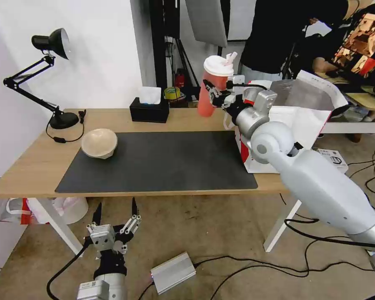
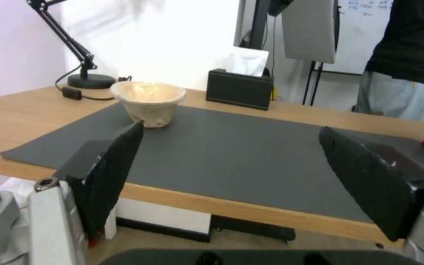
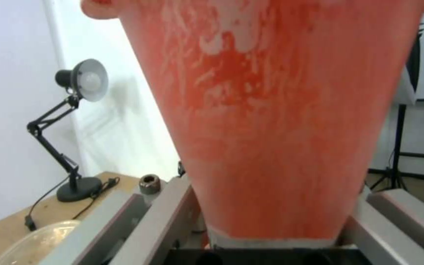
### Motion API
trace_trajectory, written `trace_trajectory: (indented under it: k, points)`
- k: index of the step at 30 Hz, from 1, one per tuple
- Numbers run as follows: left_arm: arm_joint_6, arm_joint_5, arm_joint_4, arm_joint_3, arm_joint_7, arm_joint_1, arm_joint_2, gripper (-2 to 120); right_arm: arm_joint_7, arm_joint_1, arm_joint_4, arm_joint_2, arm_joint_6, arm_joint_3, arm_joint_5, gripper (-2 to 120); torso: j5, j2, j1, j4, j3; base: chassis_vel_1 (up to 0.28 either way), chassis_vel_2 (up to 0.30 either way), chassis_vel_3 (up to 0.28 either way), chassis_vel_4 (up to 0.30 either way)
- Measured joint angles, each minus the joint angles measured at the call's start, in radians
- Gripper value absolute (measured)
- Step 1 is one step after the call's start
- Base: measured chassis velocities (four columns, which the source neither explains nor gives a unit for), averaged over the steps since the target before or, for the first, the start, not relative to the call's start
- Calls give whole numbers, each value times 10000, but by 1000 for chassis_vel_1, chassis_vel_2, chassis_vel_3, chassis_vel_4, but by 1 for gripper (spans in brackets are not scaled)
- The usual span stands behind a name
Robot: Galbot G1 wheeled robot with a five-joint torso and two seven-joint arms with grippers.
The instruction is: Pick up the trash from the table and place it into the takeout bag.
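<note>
Right gripper (image 1: 214,96) is clamping the tall red cup (image 1: 212,85) in the air beside the takeout bag (image 1: 298,121), not yet inside it. Left gripper (image 1: 116,216) is held spread apart in front of the table (image 1: 25,166); the beige pulp bowl (image 1: 99,143) is waiting on its mat.

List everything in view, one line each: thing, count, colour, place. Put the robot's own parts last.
red cup: one, red with white lid, held above the table's far edge beside the takeout bag.
pulp bowl: one, beige, at the mat's left end.
takeout bag: one, white and red, on the table's right end.
table: one, light wood, white legs.
mat: one, dark grey, on the table's middle.
tissue box: one, black, at the far edge.
desk lamp: one, black, at the far left corner.
right gripper: jaws shut on the red cup.
left gripper: jaws open, in front of the table's near edge.
</note>
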Motion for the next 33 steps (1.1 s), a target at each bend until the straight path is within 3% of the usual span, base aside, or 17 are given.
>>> trace_trajectory:
  k: [33]
  points:
    - [26, 77, -157, 134, 65, 131, -2, 95, 81, 89, 175, -1375, -182, 1070, 590, 13, 0, 0, 0, -1, 0, 0, 0, 0, 0]
